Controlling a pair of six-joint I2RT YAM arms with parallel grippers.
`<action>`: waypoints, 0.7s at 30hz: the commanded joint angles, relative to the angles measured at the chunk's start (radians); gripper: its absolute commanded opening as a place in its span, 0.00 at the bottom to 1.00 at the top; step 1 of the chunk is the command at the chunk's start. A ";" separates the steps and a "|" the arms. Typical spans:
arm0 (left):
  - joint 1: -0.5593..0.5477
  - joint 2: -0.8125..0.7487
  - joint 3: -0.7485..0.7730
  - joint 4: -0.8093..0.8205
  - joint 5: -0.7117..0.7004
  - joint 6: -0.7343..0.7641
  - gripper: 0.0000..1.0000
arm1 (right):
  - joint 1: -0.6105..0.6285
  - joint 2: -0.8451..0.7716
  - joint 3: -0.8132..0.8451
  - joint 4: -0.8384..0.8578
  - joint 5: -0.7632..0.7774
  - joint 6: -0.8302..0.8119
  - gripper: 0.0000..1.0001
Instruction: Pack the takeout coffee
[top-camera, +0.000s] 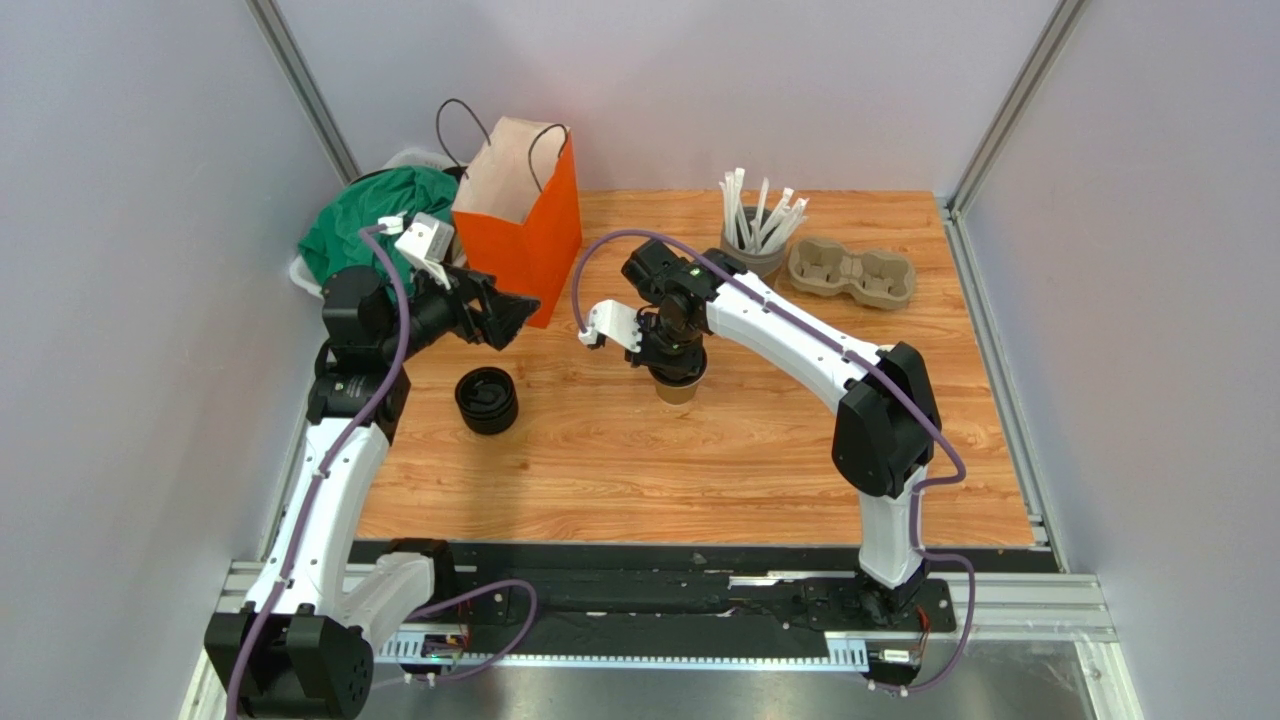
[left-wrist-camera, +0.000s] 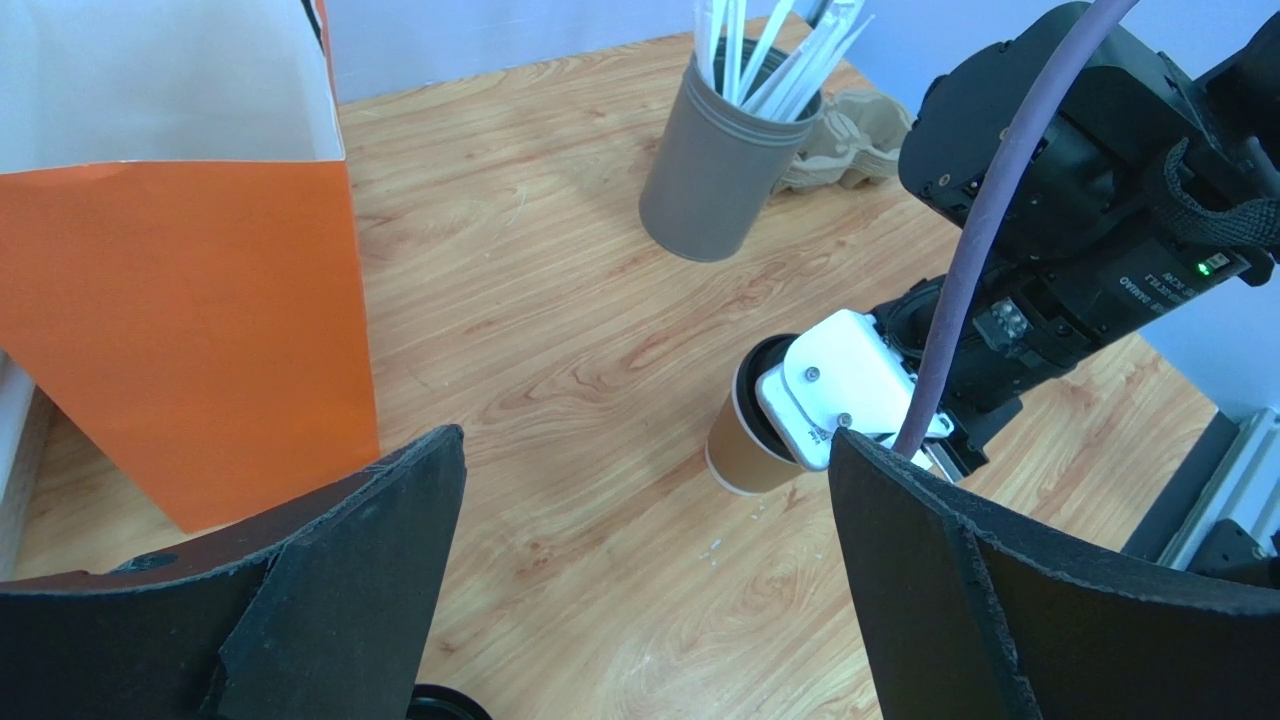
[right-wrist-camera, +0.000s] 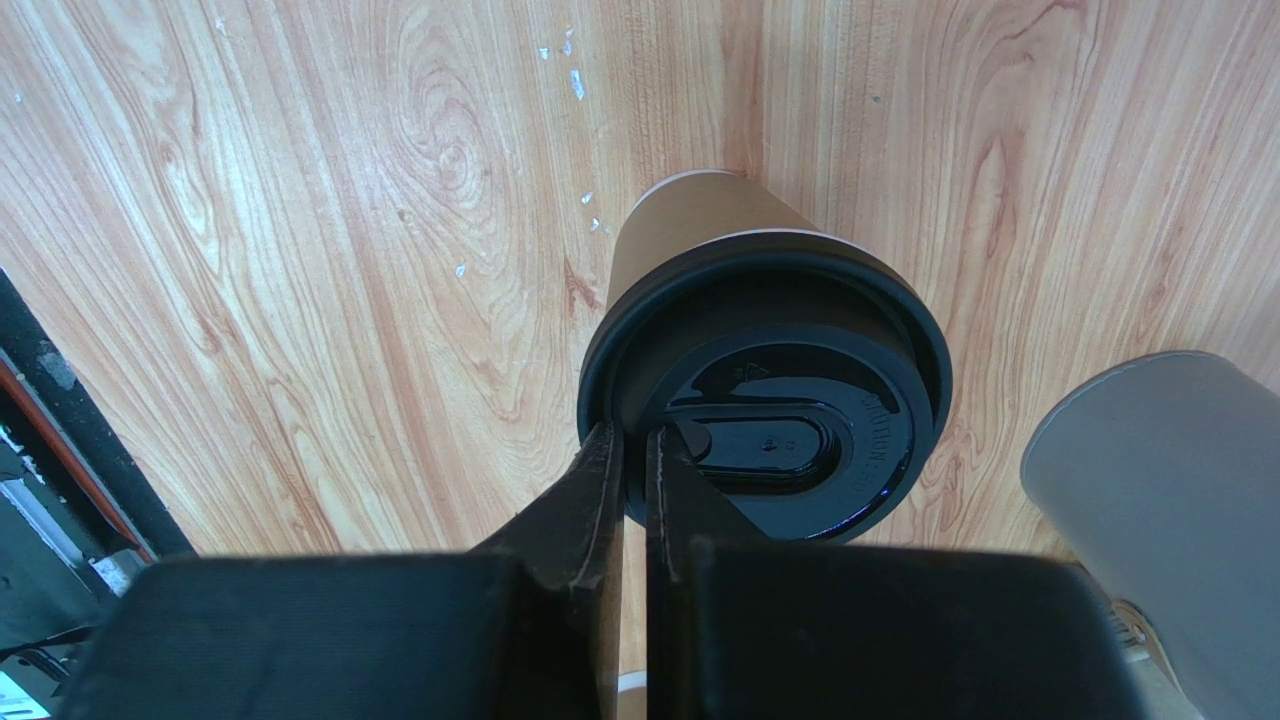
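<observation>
Left end effector (left-wrist-camera: 643, 444) spread, right (right-wrist-camera: 634, 438) pinched

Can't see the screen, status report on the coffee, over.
Left gripper open, empty, near orange bag. Right gripper shut on black lid rim, lid on tan cup. Nothing standing between cup and bag.

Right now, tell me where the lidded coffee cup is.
In the top view the coffee cup stands near the middle of the table, directly under the right tool, right of the round black object and nearer the arms than the orange bag.
</observation>
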 joint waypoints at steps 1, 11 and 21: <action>0.011 -0.010 -0.002 0.044 0.016 -0.004 0.99 | -0.003 0.001 -0.002 -0.001 -0.002 -0.001 0.05; 0.011 -0.012 -0.002 0.044 0.019 -0.009 0.99 | -0.004 0.010 -0.005 0.001 -0.002 0.001 0.10; 0.011 -0.013 -0.002 0.047 0.022 -0.011 0.99 | -0.006 0.005 -0.011 0.025 0.015 0.013 0.15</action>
